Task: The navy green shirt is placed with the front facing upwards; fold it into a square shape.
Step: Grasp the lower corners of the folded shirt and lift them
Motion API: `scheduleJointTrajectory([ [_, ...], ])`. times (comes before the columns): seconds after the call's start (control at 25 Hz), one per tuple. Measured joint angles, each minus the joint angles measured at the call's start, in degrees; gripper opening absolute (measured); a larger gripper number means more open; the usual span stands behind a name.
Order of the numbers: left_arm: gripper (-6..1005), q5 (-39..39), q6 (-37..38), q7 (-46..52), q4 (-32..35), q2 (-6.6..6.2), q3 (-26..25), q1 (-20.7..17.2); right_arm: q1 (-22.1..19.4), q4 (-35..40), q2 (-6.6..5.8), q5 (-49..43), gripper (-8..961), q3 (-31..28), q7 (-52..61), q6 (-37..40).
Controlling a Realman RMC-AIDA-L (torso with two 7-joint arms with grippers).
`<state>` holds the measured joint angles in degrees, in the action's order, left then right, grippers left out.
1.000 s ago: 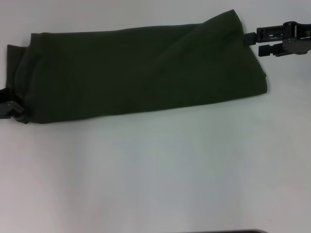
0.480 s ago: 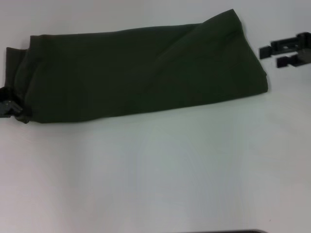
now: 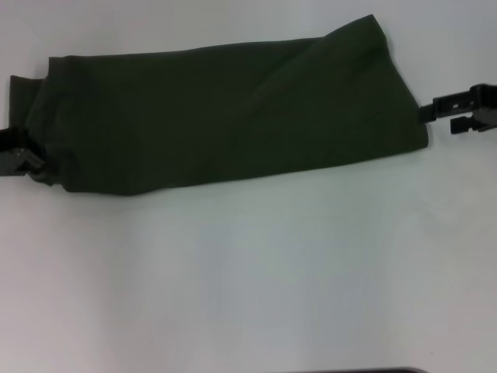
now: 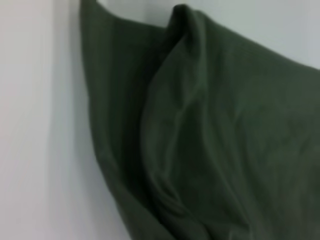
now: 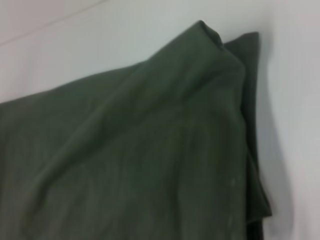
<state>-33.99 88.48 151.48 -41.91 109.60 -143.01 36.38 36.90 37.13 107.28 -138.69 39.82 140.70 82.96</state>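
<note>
The navy green shirt [image 3: 225, 116] lies folded into a long dark olive band across the far half of the white table [image 3: 248, 280], its right end higher than its left. No lettering shows. My left gripper [image 3: 23, 162] sits at the band's near left corner, touching the cloth, which is bunched there. My right gripper [image 3: 444, 116] hovers open just off the band's right edge, near its lower right corner, not touching it. The left wrist view shows a raised ridge of the shirt [image 4: 210, 140]. The right wrist view shows the shirt's [image 5: 140, 150] layered corner.
Bare white table surface spreads in front of the shirt and around both of its ends. A thin dark strip [image 3: 365, 371] shows at the near edge of the head view.
My right gripper left the shirt's upper right corner, swung out to the right and came down beside the lower right corner. My left gripper shifted up and inward, and the shirt's near left corner drew in.
</note>
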Motion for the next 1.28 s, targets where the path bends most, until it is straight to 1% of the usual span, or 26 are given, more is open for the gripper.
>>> scheduleJointTrajectory([
  [0.12,27,-0.2,0.0,0.1,0.0,-0.02,0.0,0.4,0.2,-0.1,1.21,-1.1,898,0.0,0.1,-2.0],
  [0.28,27,-0.2,0.0,0.2,0.0,-0.03,0.0,0.5,0.4,-0.1,2.42,-1.1,895,0.0,0.1,-3.4],
  [0.56,26,-0.2,-0.3,0.3,0.0,0.03,0.0,0.5,1.1,-0.1,4.00,-1.1,891,0.4,0.0,-4.8],
  [0.72,27,-0.2,-0.4,0.2,0.0,0.02,0.0,0.5,1.3,-0.1,4.60,-1.2,888,0.8,-0.1,-5.1],
  [0.84,27,-0.2,-0.5,0.2,0.0,0.01,0.0,0.5,1.4,-0.6,4.81,-1.2,886,1.2,-0.1,-5.2],
  [1.0,26,-0.2,-0.5,0.2,0.0,0.01,0.0,0.4,1.6,-0.9,4.79,-1.3,884,1.9,0.0,-4.9],
  [1.16,26,-0.2,-0.4,0.1,0.0,0.11,0.0,0.5,1.6,-0.6,4.42,-2.0,881,3.3,1.1,-4.8],
  [1.28,27,-0.2,-0.2,0.2,0.0,0.12,0.0,0.7,1.4,0.6,4.08,-1.4,879,2.5,1.3,-3.9],
])
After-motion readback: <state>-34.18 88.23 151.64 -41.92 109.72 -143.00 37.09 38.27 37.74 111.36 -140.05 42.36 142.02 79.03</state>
